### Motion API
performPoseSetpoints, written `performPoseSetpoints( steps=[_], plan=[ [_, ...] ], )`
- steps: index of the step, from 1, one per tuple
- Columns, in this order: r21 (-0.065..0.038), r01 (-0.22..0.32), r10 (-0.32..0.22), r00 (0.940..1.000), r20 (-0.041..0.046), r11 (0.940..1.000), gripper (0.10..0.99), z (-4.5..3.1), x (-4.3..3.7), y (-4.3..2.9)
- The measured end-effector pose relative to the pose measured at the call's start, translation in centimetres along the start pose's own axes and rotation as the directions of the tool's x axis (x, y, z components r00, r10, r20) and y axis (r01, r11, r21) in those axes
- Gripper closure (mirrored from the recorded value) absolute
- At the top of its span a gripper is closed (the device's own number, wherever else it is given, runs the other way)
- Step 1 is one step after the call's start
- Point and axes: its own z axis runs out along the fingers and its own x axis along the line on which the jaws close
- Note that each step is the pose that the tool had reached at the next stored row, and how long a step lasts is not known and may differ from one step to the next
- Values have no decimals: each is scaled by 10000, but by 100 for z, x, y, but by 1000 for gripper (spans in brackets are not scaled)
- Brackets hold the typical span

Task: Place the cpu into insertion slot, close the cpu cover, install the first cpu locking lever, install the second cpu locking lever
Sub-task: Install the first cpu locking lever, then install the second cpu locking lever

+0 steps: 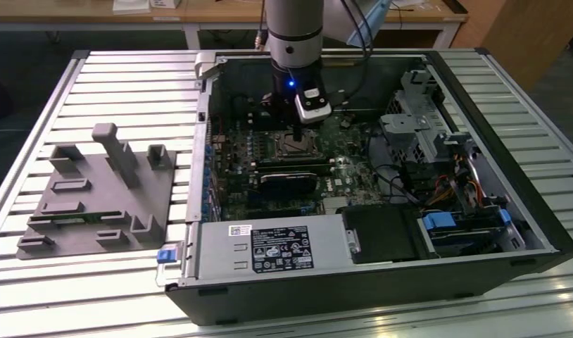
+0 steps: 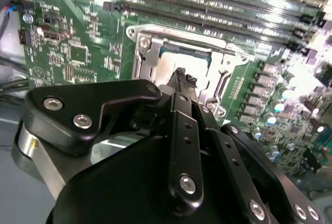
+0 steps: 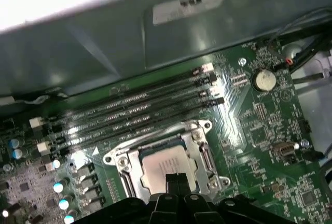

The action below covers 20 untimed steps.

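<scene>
**Gripper positioned over CPU in socket**

In the exterior view, the arm reaches down into the open computer case (image 1: 512, 211), which lies on a slatted metal table (image 1: 127, 84). The gripper (image 1: 297, 135) hangs directly above the insertion slot (image 1: 295, 144) on the green circuit board (image 1: 362, 176).

In both wrist views, the jaws are drawn together, tips side by side with nothing held between them. The fingertips (image 2: 181, 73) stand just above, or at, the top face of the cpu (image 3: 165, 165); contact cannot be confirmed.

The cpu lies flat inside the insertion slot (image 3: 205, 154), directly below the jaw tips, its pale metal top exposed. The cpu cover (image 3: 194, 130) frames the chip, its silvery border visible beyond the jaws and to their left and right; whether it is fully seated cannot be told.

Beyond the jaw tips, past the socket, run the long memory slots (image 3: 135, 110). A round coin battery (image 3: 263, 80) sits well apart from the jaws on the same board.

A grey moulded fixture (image 1: 98, 193) rests on the table outside the case.
</scene>
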Motion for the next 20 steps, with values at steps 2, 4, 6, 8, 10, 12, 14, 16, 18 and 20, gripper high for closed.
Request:
performPoseSetpoints(
  steps=[2, 4, 6, 8, 10, 12, 14, 16, 18, 20],
  plan=[
    [-1, 7, -7, 10000, 0, 10000, 980, 0, -1, -4],
    [-8, 93, -93, 10000, -4, 10000, 980, 0, -1, -4],
    [-14, 177, -177, 9998, -9, 9998, 980, -6, -2, -5],
    [-21, 221, -221, 9998, -10, 9998, 980, -23, -3, -3],
    [-21, 236, -236, 9997, -11, 9997, 980, -39, -5, -3],
    [-25, 236, -236, 9997, -10, 9997, 980, -38, -5, -2],
    [-22, 236, -236, 9997, -11, 9997, 980, -44, -5, -2],
    [-23, 236, -236, 9997, -11, 9997, 980, -45, -6, -2],
    [-22, 236, -237, 9997, -11, 9997, 980, -45, -6, -2],
    [-23, 237, -237, 9997, -11, 9997, 980, -46, -6, -2]
  ],
)
